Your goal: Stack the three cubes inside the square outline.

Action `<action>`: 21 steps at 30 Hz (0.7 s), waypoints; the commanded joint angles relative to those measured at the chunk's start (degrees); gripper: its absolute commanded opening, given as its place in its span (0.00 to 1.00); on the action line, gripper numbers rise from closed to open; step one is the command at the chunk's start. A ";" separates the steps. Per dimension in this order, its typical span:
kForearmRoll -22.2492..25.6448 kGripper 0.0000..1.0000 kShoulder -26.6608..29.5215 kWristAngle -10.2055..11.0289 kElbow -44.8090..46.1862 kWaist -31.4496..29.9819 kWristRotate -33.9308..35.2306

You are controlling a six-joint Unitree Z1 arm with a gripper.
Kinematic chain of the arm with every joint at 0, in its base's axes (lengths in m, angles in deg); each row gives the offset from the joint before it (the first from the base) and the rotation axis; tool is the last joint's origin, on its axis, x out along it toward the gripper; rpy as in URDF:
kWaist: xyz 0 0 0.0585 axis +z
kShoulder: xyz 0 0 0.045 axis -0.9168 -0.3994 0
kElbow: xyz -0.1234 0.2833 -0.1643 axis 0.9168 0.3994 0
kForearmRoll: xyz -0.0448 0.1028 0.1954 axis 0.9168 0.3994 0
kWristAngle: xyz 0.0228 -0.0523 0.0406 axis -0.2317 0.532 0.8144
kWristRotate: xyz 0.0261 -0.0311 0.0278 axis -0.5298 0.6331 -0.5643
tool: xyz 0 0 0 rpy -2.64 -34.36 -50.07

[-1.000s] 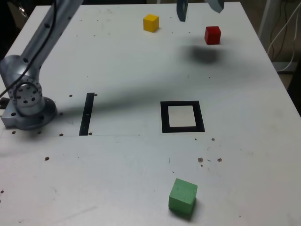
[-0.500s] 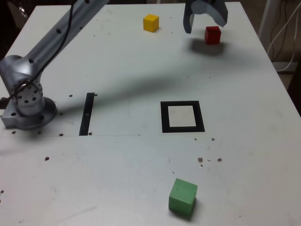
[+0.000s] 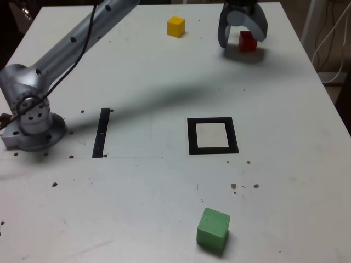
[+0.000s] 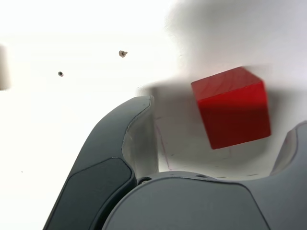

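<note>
Step 1 of 3, seemingly: collecting the red cube (image 3: pixel 247 41). The tool (image 3: pixel 242 43) hangs spread around it at the worktop's (image 3: pixel 148 208) far right. Next: centre, lower, pinch, then carry to the empty square (image 3: pixel 213 135).

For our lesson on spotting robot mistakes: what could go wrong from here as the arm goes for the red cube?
The gripper is open around the red cube, which sits nearer one finger, so closing might shove or twist it.

The cube also looks turned relative to the fingers, so the grip could land on a corner.

Later, a cube set off-centre on another may overhang and topple.
</note>
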State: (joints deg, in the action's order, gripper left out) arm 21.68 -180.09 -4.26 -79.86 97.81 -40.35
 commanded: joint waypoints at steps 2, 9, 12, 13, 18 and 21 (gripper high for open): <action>0.57 0.89 -1.06 -0.03 -1.32 -0.68 -0.35; 0.58 0.86 -1.57 0.02 -1.59 -1.22 -0.58; 0.50 0.81 -1.85 0.03 -2.31 -1.33 -0.59; 0.47 0.78 -1.93 0.05 -2.60 -1.37 -0.58; 0.09 0.54 -2.20 0.22 -4.47 -1.47 -0.51; -0.19 0.41 -2.34 0.26 -5.26 -1.47 -0.51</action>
State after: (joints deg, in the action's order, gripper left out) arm 21.30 -182.00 -4.12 -83.35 96.48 -40.84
